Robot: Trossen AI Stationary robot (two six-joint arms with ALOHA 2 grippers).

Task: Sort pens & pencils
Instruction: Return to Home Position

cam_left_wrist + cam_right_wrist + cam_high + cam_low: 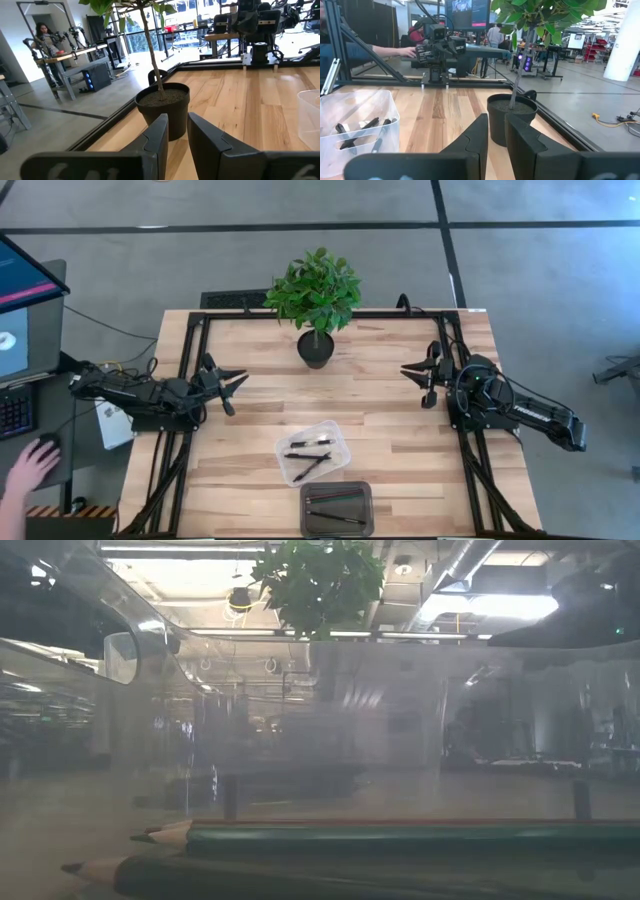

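Pens (310,455) in clear tub (284,462), pencils (335,500) in blk bin (303,510) — L & R jaws slightly spread, empty.

I am looking into a robotics lab set in a large open industrial hall. In the high view the wooden table (400,430) stands on a grey concrete floor (540,260) crossed by dark lines. A monitor (20,300) and keyboard (12,412) sit at the left edge, with a person's hand (30,465) at lower left. The low view shows bare ceiling ducts (470,565) at upper right. My left wrist view catches a person (45,37) at another bench (75,50). The right wrist view shows a hanging screen (467,10) and red racks (592,47).
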